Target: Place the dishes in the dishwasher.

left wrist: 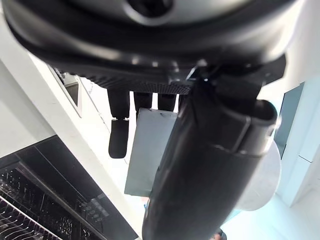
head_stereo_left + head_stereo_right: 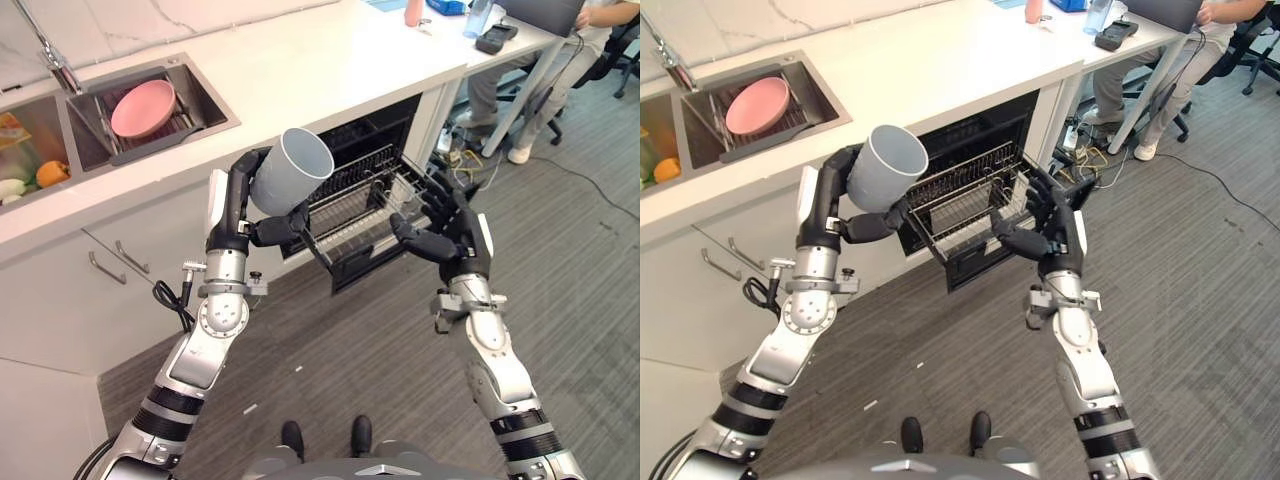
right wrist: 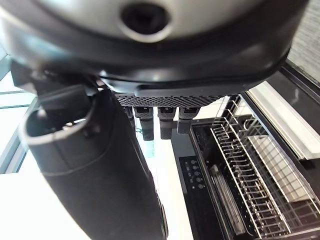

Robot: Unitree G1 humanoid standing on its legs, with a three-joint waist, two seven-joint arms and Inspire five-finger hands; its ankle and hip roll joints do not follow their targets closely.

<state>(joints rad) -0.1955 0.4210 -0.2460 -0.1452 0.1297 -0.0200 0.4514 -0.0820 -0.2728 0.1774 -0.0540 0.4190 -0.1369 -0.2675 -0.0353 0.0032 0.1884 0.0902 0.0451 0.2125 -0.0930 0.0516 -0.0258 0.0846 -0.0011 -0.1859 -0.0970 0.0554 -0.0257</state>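
A white countertop (image 2: 330, 70) runs across the upper frame, with a pink bowl (image 2: 143, 107) lying in the sink (image 2: 205, 100) at upper left. At centre, a grey cup (image 2: 291, 172) is clasped by the left hand (image 2: 245, 215), fingers and thumb curled round it, beside the pulled-out dishwasher rack (image 2: 360, 205). The right hand (image 2: 448, 232) is held with fingers loosely spread at the rack's right edge.
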